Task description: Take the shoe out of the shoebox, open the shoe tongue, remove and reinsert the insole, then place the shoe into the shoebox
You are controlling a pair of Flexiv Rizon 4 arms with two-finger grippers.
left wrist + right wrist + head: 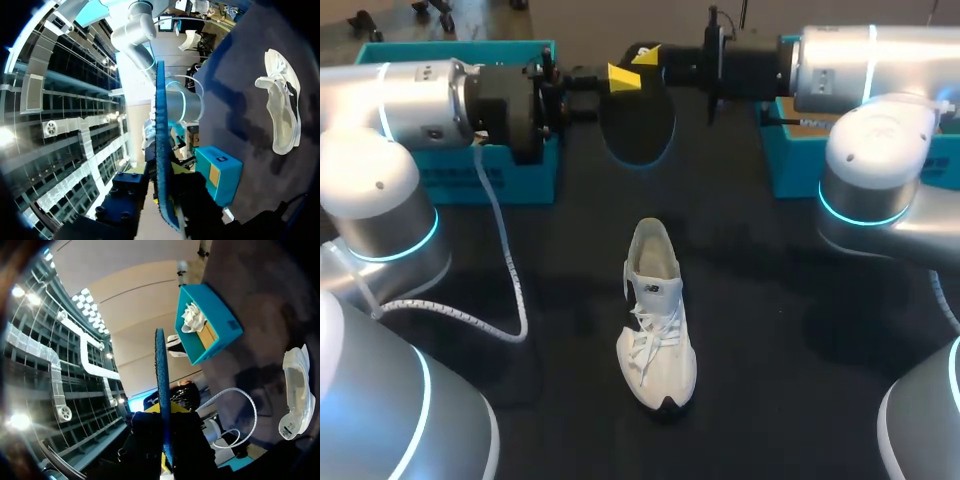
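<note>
Yellow-tipped left tool [618, 78] and right tool [646, 55] both clamp the dark insole [638, 125].

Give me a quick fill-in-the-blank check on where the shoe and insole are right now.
1. The dark insole is gripped in the air by the jaws of ___ arms.
2. The shoe stands on the ___, outside any box.
3. The shoe's colour is ___.
Missing words: both; table; white.
</note>
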